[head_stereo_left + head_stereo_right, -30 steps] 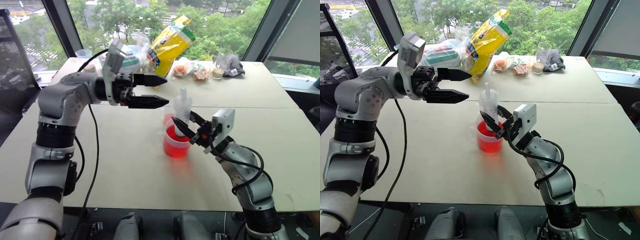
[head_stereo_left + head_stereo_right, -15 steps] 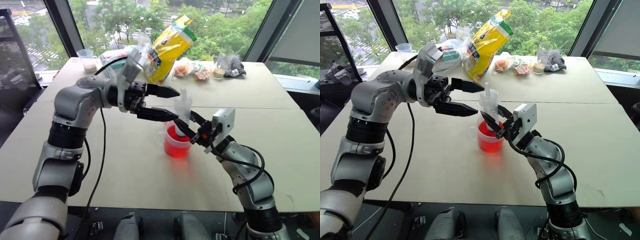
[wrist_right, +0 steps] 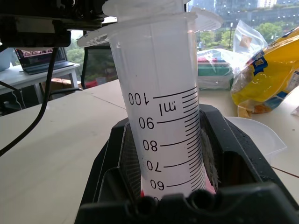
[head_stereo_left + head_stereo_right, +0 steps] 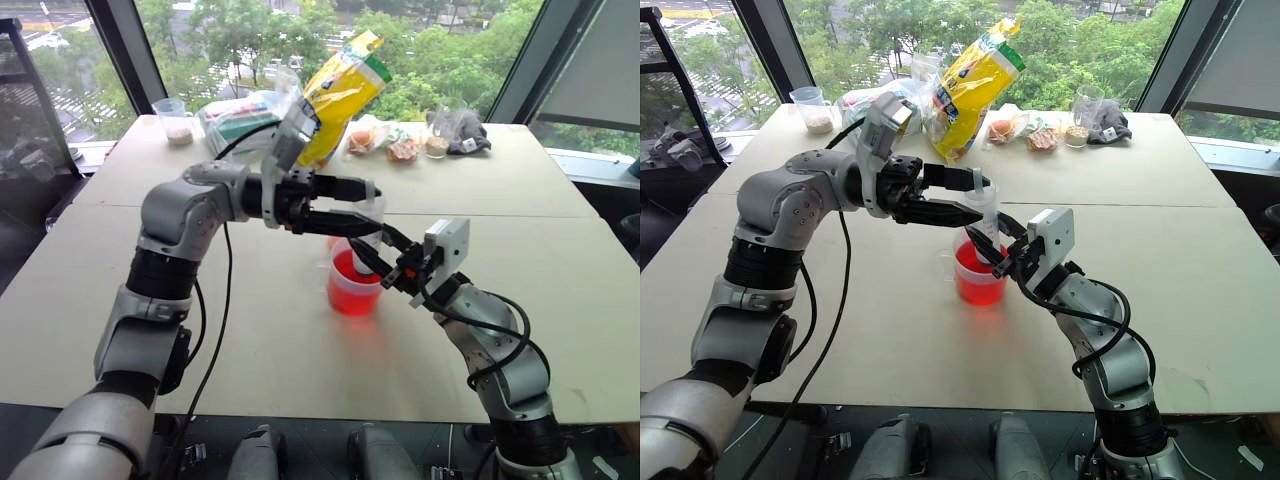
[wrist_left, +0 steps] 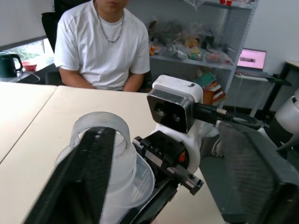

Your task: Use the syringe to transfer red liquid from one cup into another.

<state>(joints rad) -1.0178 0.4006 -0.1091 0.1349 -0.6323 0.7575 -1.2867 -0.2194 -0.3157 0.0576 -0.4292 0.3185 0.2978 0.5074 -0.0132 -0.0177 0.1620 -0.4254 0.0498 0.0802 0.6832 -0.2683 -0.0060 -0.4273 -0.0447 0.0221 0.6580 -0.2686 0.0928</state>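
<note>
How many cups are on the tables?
4: the red cup in the middle, under the syringe; a beige-filled cup at the far left corner; a clear cup beside the dark cloth; another just behind the red cup, partly hidden.

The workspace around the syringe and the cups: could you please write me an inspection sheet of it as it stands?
Surface: pale table, two boards joined by a seam.
Job's things: syringe upright, tip down in the red-filled cup; barrel reads clear at the printed marks in the right wrist view.
Clutter: yellow bag, food packets, small cup with beige contents along the far edge.
Grippers: right gripper shut on the syringe barrel; left gripper at the plunger top, fingers either side, contact unclear.
Cables: black cable hanging along the left arm.
Surroundings: windows with trees; a seated person in the left wrist view.
</note>
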